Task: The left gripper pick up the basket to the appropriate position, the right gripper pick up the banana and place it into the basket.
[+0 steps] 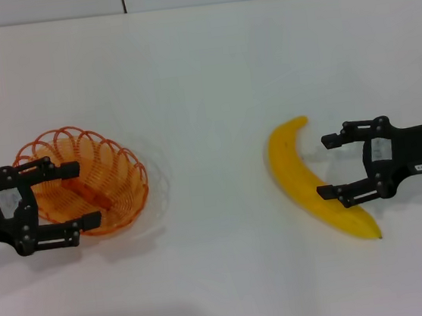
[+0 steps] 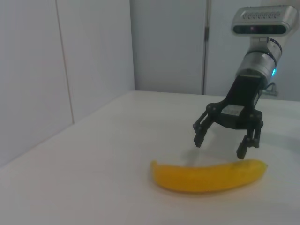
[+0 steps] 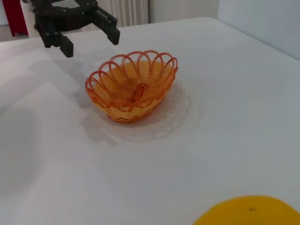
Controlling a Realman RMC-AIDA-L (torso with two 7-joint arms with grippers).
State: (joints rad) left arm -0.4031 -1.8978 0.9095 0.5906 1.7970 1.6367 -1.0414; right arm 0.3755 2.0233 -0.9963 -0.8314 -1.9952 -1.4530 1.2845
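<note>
I count one banana (image 1: 314, 182), one basket (image 1: 84, 180) and two pincers on the white surface (image 1: 203, 90). In the head view the banana lies flat on the robot's right half of the surface, its long axis running diagonally: the blunt end points away from the robot and slightly toward centre, the small dark tip points toward the robot and outward to the right, and the curve bows toward the centre of the surface. The right pincer (image 1: 332, 165) is over the banana's outer side with its fingers spread apart, one finger beyond the fruit's far half and the other crossing its near half; in the left wrist view this right pincer (image 2: 224, 143) hangs just above the banana (image 2: 208, 175), open, and I see no contact with the fruit. The basket stands upright on the robot's left half, well apart from the banana, with its oval long axis running roughly from far-left to near-right in the head view. The left pincer (image 1: 78, 194) is at the basket's outer side, fingers apart, one finger over the far rim and the other at the near rim; I cannot tell whether either touches the wire. In the right wrist view the left pincer (image 3: 90, 38) appears open, raised behind the basket (image 3: 133, 86).
</note>
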